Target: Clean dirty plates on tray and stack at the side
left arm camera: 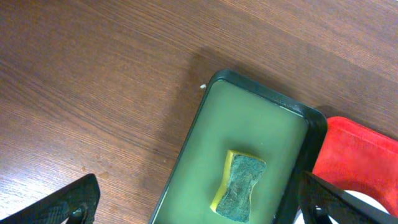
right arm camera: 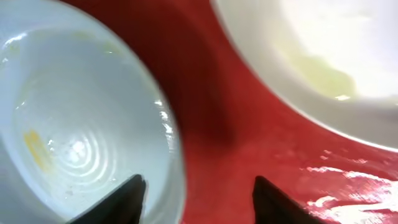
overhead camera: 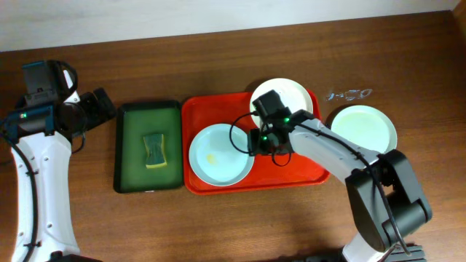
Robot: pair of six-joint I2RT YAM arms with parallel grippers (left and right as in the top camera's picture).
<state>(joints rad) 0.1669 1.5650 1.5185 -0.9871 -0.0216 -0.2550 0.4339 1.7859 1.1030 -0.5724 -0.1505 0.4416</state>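
Dirty plates are being dealt with one at a time, and the job is judged to be about a third done at best. One mint-blue plate (overhead camera: 220, 154) is lying in the left half of the red-orange tray (overhead camera: 284, 178), at the centre of the overhead frame, and a yellowish smear is being shown on its floor in the right wrist view. The cream-white plate (overhead camera: 291, 93) is lying in the tray's upper right corner, partly hidden under the arm, with a pale yellow patch on it as well. A second mint-blue plate (overhead camera: 363, 129) is lying off the tray on the bare desk (overhead camera: 218, 58), at the right of the frame; whether it has been cleaned cannot be told, and no stack is being formed beside it yet. The right hand (right arm camera: 198, 183) is being held open low over the tray, with the first plate's right rim between its fingers and nothing gripped. The left hand (left arm camera: 199, 180) is being held wide apart and empty above the desk, at the upper left of the overhead frame, near the green tray (overhead camera: 131, 160). The sponge (overhead camera: 153, 149) is lying in that tray, touched by neither hand, so wiping is judged not to be under way.
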